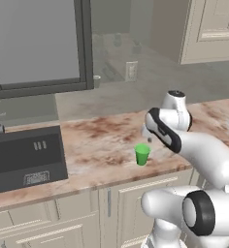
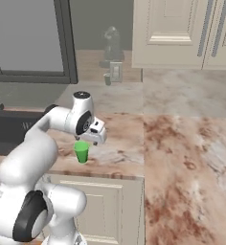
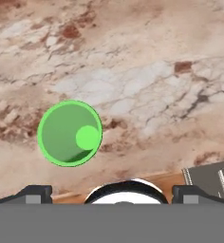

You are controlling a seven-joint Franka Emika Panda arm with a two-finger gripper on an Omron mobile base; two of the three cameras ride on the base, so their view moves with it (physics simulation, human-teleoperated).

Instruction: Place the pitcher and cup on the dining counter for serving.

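Arm bent at elbow, forearm reaching fwd over marbled counter (image 1: 102,145), wrist turned so hand points down. Gripper (image 3: 112,190) hovering above cup (image 1: 142,154), clear of it, not touching. Finger tips (image 3: 34,192) far apart at bottom corners of hand view, nothing betw. them: jaws wide, empty.

Cup upright on counter, near front edge, just beside and below the hand in both base views. Seen from above in hand view (image 3: 70,133): round green rim, inside empty, sitting left of centre, i.e. not lined up betw. the tips.

Left base view: dark sink (image 1: 26,157) set into same counter, well left of cup; window (image 1: 36,43) above it; outlet (image 1: 131,70) on back wall. Hand itself mostly hidden by forearm here.

Right base view: hand seen side-on, white w/ dark face, directly over cup (image 2: 81,152); cream upper cabinets (image 2: 182,31); counter running on toward cam at right (image 2: 191,162).

Hand view: sliver of cabinet front at lower right.
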